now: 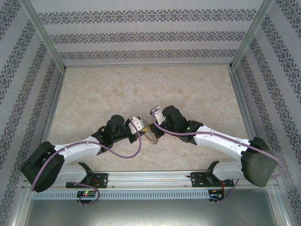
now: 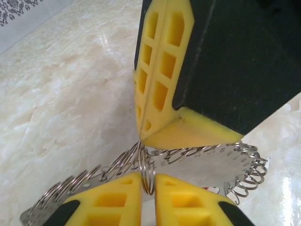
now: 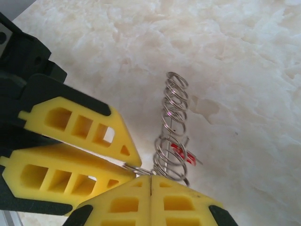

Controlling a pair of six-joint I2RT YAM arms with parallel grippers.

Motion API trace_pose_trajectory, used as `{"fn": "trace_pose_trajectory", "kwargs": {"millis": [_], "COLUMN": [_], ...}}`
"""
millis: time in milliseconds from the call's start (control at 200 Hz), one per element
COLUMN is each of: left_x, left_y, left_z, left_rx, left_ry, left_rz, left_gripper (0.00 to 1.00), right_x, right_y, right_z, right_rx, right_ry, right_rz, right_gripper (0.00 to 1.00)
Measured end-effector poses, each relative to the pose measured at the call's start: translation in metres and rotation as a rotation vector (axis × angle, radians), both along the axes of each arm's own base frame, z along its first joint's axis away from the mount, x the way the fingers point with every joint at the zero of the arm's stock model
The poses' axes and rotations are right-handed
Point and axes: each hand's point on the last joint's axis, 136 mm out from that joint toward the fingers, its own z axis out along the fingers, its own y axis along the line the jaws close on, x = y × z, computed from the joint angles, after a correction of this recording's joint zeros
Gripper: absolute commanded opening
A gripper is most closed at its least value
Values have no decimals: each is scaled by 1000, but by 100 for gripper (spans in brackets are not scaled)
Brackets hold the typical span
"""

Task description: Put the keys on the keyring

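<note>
The keyring (image 2: 202,165), a thin grey metal plate rimmed with many small wire loops, is held above the tabletop between both grippers. My left gripper (image 2: 148,181) pinches one small loop (image 2: 147,169) at the rim between its yellow fingertips, which stand only a loop's width apart. My right gripper (image 3: 150,181) is shut, with its tips on the keyring's rim, and from it the keyring (image 3: 171,117) rises edge-on. A key's red tag (image 3: 182,154) shows behind the loops. In the top view the two grippers meet around the keyring (image 1: 151,135).
The marble-patterned tabletop (image 1: 141,89) stretches away beyond the grippers. Patterned walls (image 1: 146,37) and metal frame posts (image 1: 47,42) close in the back and sides. The arm bases sit on the rail (image 1: 150,179) at the near edge.
</note>
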Motion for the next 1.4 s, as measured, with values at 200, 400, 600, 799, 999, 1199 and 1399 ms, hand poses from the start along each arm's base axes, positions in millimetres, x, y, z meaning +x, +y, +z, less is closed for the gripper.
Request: {"fn": "trace_pose_trajectory", "kwargs": {"millis": [200, 400, 600, 799, 999, 1199, 1399], "left_x": [-1, -3, -3, -1, -2, -1, -2], "left_y": [0, 1, 0, -1, -2, -2, -2], "left_z": [-1, -6, -4, 0, 0, 1, 2], "left_rx": [2, 16, 23, 22, 30, 26, 4], "left_ry": [4, 22, 21, 12, 11, 9, -2], "left_rz": [-3, -8, -11, -13, -22, -16, -12], "left_gripper": [28, 28, 26, 15, 0, 0, 0], "right_x": [-4, -4, -4, -4, -5, -2, 5], "right_y": [3, 5, 5, 5, 4, 2, -7], "right_z": [5, 8, 9, 9, 8, 7, -1], "right_rx": [13, 20, 15, 12, 8, 8, 15], "right_ry": [-7, -14, -21, -26, -22, -16, 32], "right_rz": [34, 44, 51, 55, 55, 33, -18], "right_gripper": [0, 0, 0, 0, 0, 0, 0]}}
